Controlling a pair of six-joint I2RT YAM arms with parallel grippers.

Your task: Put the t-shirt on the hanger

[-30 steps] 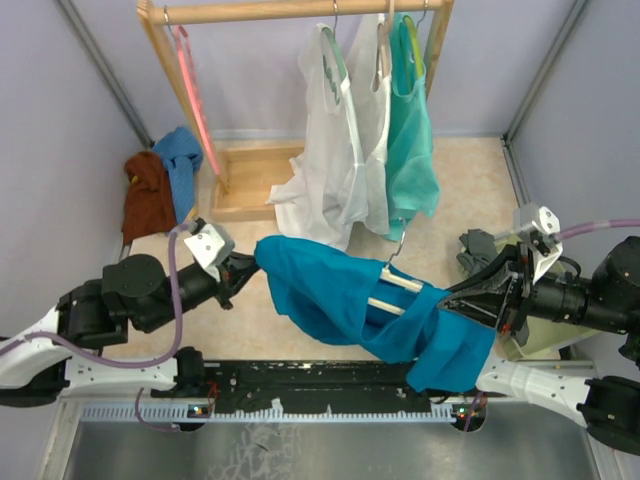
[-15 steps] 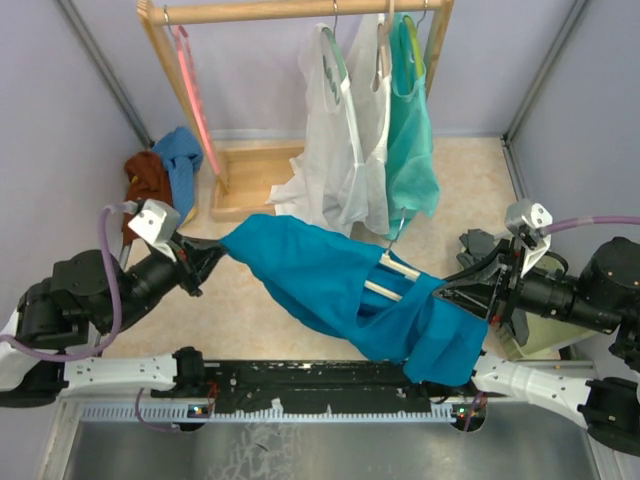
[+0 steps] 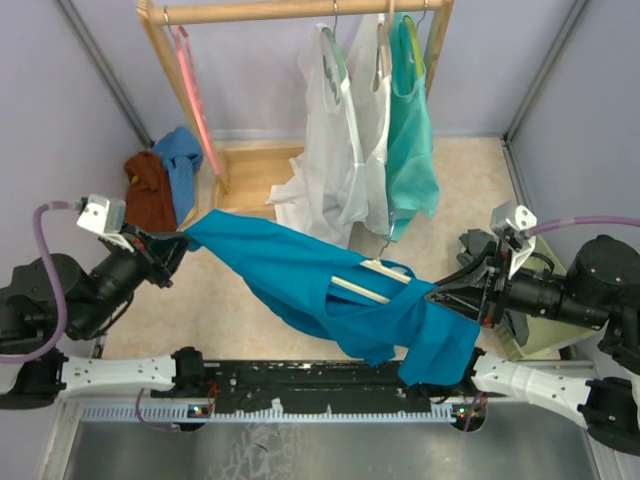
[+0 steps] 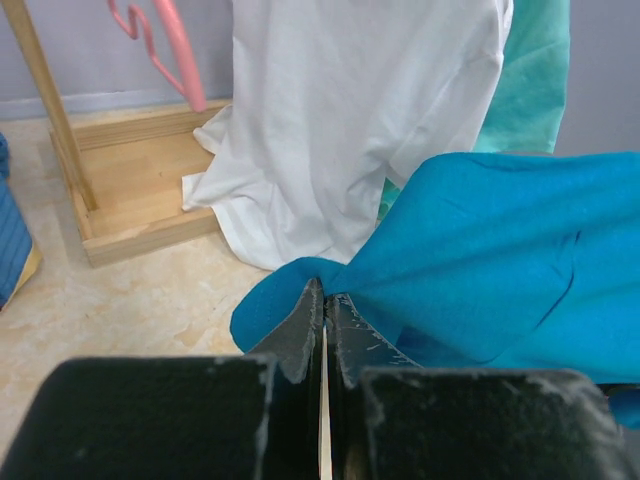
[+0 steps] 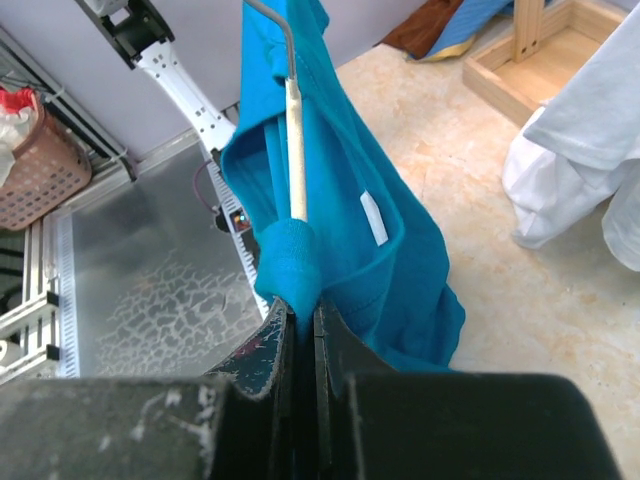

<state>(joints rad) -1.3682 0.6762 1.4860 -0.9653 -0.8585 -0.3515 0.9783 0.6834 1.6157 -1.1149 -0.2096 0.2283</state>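
Teal t-shirt (image 3: 290, 270) hangs stretched — left hand (image 3: 180, 240) and right hand (image 3: 436, 293) each clench it.

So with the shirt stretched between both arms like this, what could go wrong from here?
The left hand pinches only a small fold of the t-shirt; under tension it may slip free. The hanger seems held only through bunched cloth at the right hand, so it could twist or slide out.
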